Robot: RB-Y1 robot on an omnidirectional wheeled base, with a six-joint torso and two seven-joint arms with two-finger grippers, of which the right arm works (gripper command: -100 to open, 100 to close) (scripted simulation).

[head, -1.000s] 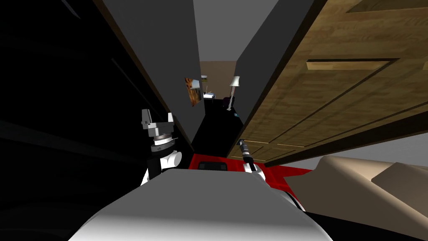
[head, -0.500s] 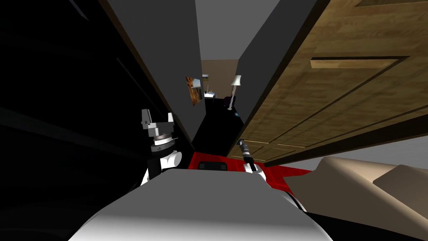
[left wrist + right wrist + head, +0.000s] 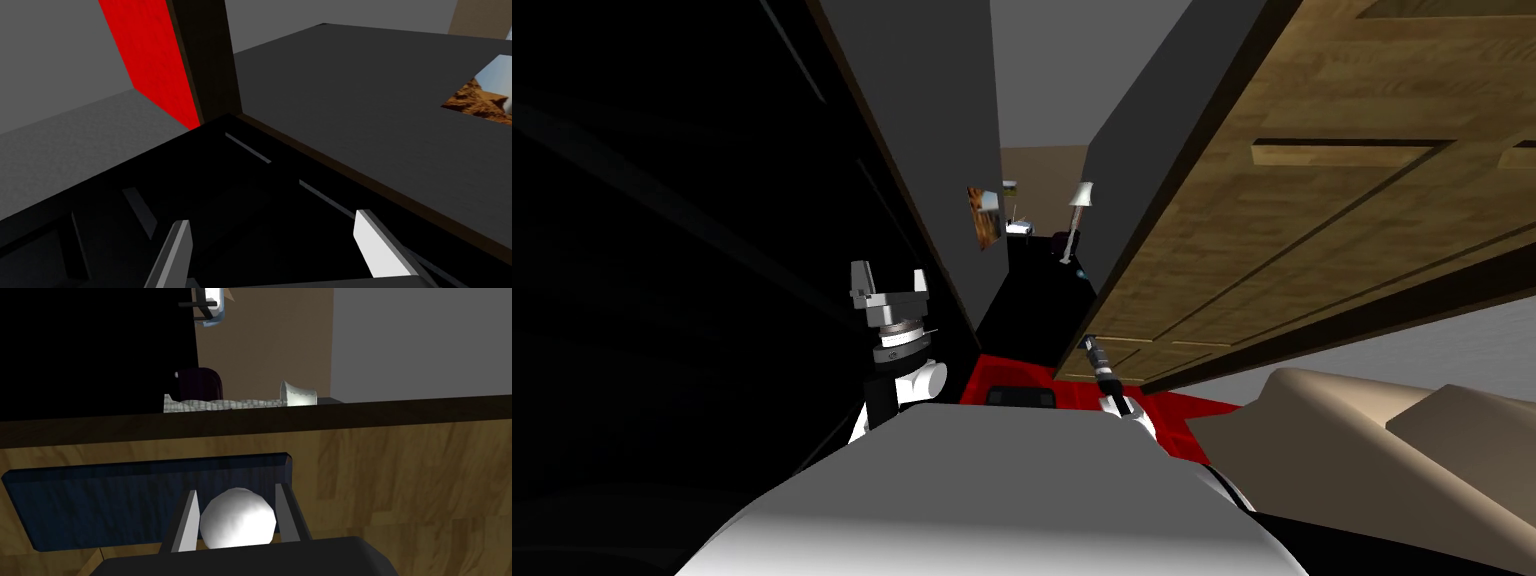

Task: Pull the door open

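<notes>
The wooden panelled door [image 3: 1312, 190] stands ajar on my right, its free edge toward me. In the right wrist view its round white knob [image 3: 237, 523] sits on a dark blue plate [image 3: 125, 498], and my right gripper [image 3: 236, 492] is shut on it, one finger pressing each side. The head view shows that gripper [image 3: 1090, 346] at the door's lower edge. My left gripper [image 3: 890, 285] is raised beside a dark grey wall [image 3: 912, 110], open with nothing between its fingers [image 3: 372, 240].
Past the door's edge a narrow gap leads to a room with a floor lamp [image 3: 1080, 205] and a wall picture [image 3: 984, 215]. Red floor [image 3: 1012, 375] lies underfoot. A beige sofa [image 3: 1392, 440] is at the lower right. A black area [image 3: 662, 250] spans the left.
The whole head view has shifted: the left wall and the far room slid slightly right, so I have moved. The right gripper stays shut on the knob. The left arm keeps its pose.
</notes>
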